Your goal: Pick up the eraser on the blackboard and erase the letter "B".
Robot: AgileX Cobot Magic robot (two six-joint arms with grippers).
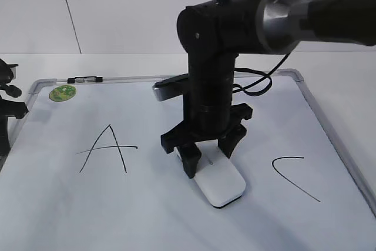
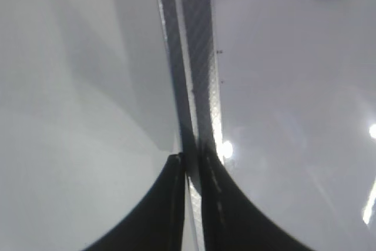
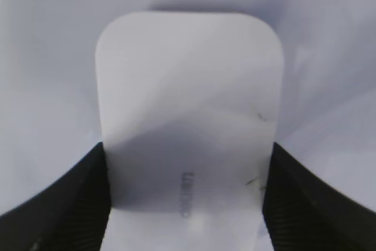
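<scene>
- The right gripper (image 1: 207, 154) stands upright at the frame's centre, its black ribbed fingers (image 3: 70, 204) pressed against the two long sides of the eraser (image 1: 220, 185); it grips the block.
- The eraser lies flat on the blackboard (image 1: 47, 216), between the "A" (image 1: 107, 148) at left and the "C" (image 1: 294, 174) at right, where a "B" would sit; no "B" shows, so it is hidden or gone.
- It looks light and stiff: smooth white plastic with rounded corners, likely slippery, so the straight long sides give the best hold.
- The board is glossy white with a grey metal frame (image 1: 329, 121).
- The left gripper (image 2: 192, 163) is closed on the frame (image 2: 191, 57), by the wrist view's look.
</scene>
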